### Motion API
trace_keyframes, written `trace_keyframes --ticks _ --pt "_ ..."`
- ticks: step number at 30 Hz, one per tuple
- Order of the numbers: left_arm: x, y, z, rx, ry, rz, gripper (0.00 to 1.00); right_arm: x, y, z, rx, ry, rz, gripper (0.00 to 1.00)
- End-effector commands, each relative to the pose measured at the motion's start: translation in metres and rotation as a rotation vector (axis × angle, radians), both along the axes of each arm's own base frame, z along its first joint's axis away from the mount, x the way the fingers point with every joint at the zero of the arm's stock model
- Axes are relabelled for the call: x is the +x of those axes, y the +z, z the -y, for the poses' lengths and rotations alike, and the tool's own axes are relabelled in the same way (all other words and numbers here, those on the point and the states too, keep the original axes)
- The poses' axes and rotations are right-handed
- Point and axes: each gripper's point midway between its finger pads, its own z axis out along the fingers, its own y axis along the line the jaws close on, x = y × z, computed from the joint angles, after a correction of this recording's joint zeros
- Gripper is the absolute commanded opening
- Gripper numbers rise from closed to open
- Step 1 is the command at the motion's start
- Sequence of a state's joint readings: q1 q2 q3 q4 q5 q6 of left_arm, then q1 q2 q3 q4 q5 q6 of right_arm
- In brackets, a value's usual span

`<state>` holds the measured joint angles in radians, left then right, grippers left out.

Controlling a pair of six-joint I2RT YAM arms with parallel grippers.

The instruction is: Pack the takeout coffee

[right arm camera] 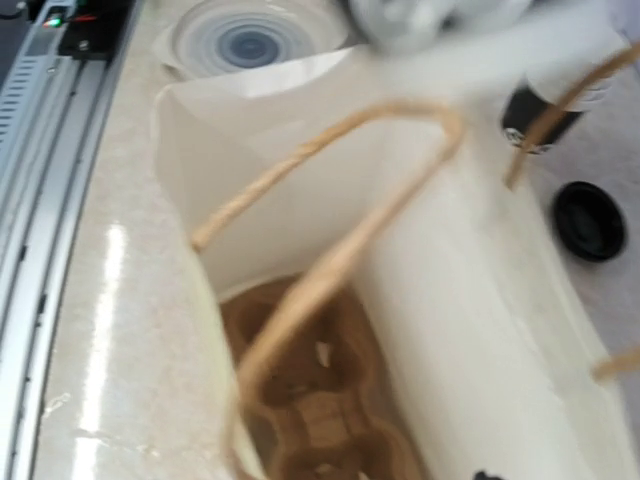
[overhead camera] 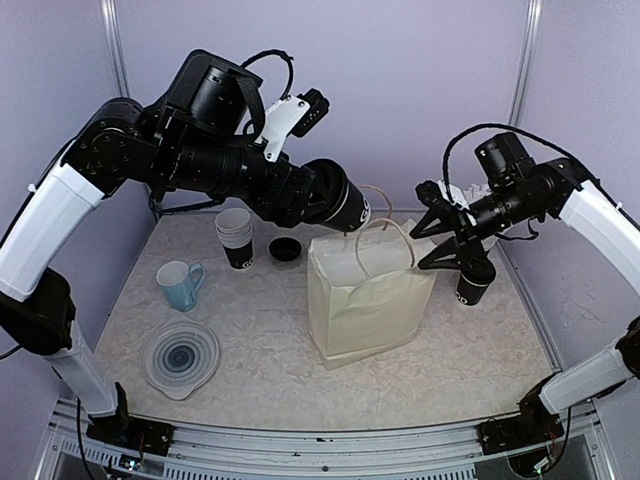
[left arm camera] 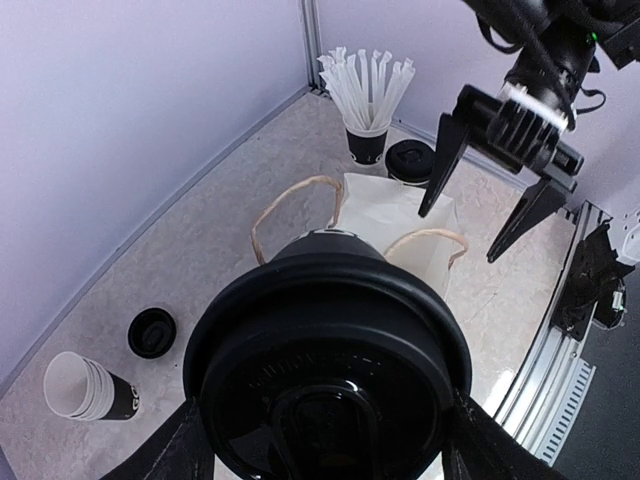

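Observation:
My left gripper is shut on a takeout coffee cup, black with a black lid, and holds it over the open top of the cream paper bag. The fingers press the cup's sides. Inside the bag lies the brown pulp carrier tray, seen blurred in the right wrist view. A second lidded black cup stands on the table right of the bag. My right gripper hangs open at the bag's right rim by a handle, with nothing between its fingers.
A stack of lidless cups and a loose black lid sit behind the bag's left side. A blue mug and clear round plates lie at the left. A black cup of white straws stands by the back wall.

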<state>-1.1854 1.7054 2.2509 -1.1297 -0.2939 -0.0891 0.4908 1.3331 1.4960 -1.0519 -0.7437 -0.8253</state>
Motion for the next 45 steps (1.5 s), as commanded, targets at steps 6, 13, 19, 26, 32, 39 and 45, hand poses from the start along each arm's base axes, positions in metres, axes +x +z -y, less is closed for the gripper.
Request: trace_keyframes --ticks 6,13,19,26,32,39,45 --pt "0.007 0.011 -0.01 -0.026 0.055 0.028 0.59 -0.016 -0.01 -0.036 -0.026 0.095 -0.069 0.63" --pt "0.01 -0.032 0.02 0.066 0.001 -0.038 0.59 -0.073 0.002 -0.043 -0.016 0.294 -0.001 0.55" --pt "-0.001 -0.07 0.055 0.117 -0.104 -0.111 0.59 -0.088 -0.007 -0.034 -0.041 0.317 -0.005 0.55" --pt "0.012 -0.122 0.07 0.22 -0.074 -0.169 0.59 -0.097 0.021 -0.025 -0.038 0.341 0.07 0.64" --pt "0.012 -0.147 0.067 0.269 -0.058 -0.223 0.59 -0.067 0.081 -0.002 0.122 0.251 0.178 0.65" --pt "-0.014 -0.165 0.06 0.35 -0.078 -0.23 0.59 0.03 0.111 0.025 0.267 -0.031 0.209 0.66" --pt "-0.052 -0.174 0.045 0.449 -0.069 -0.201 0.59 0.072 0.094 0.034 0.262 -0.186 0.268 0.67"
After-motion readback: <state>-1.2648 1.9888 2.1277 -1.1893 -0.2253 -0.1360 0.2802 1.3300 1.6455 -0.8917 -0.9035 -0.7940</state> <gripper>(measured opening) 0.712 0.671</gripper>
